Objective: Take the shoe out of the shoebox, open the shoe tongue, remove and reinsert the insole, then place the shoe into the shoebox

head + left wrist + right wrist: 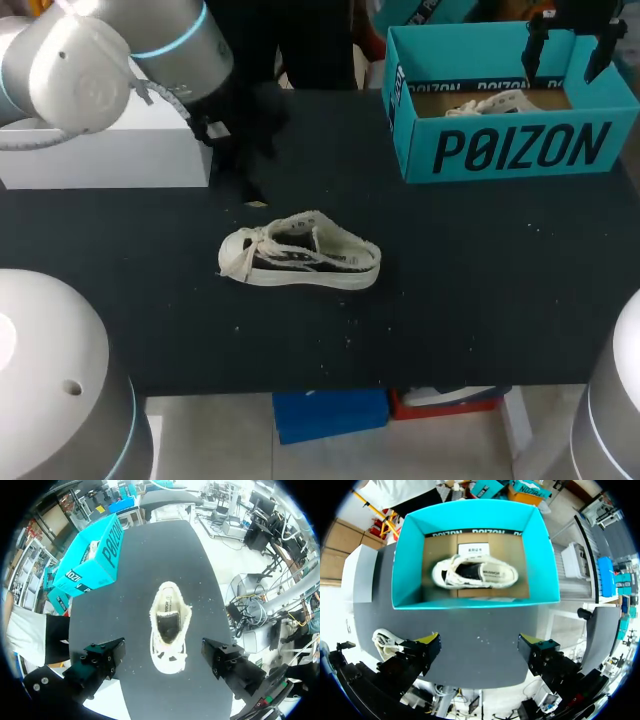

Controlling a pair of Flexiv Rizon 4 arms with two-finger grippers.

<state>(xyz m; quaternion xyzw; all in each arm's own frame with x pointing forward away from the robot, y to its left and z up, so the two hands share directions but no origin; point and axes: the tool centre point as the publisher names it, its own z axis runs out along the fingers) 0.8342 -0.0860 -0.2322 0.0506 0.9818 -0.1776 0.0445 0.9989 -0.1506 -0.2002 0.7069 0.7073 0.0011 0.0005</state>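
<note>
currently the shoe (300, 252) stands upright on its sole near the middle of the black surface (480, 290), free of both end effectors. its laced toe points toward the left side of the head view, its heel toward the right. the opening faces up, and in the left wrist view a light insole shows inside.

the left end effector (164, 651) hangs above the shoe with its fingers (102, 660) spread wide, one on each side of the laced toe, neither touching it. the left arm (110, 50) enters at the far left corner, over the white box (100, 155) that sits on the surface there.

the teal shoebox (520, 150) stands open at the far right of the surface, well apart from the shoe. a second shoe (475, 573) lies inside on the brown floor of the shoebox, lengthwise along the long walls, beside a white label.

the right end effector (480, 641) hangs above the shoebox with its fingers wide apart and nothing between them. in the head view it sits over the rear part of the shoebox (405, 560). in the right wrist view the near wall lies just ahead of the yellow tips, and part of the shoe (386, 642) on the surface shows beside one finger.
</note>
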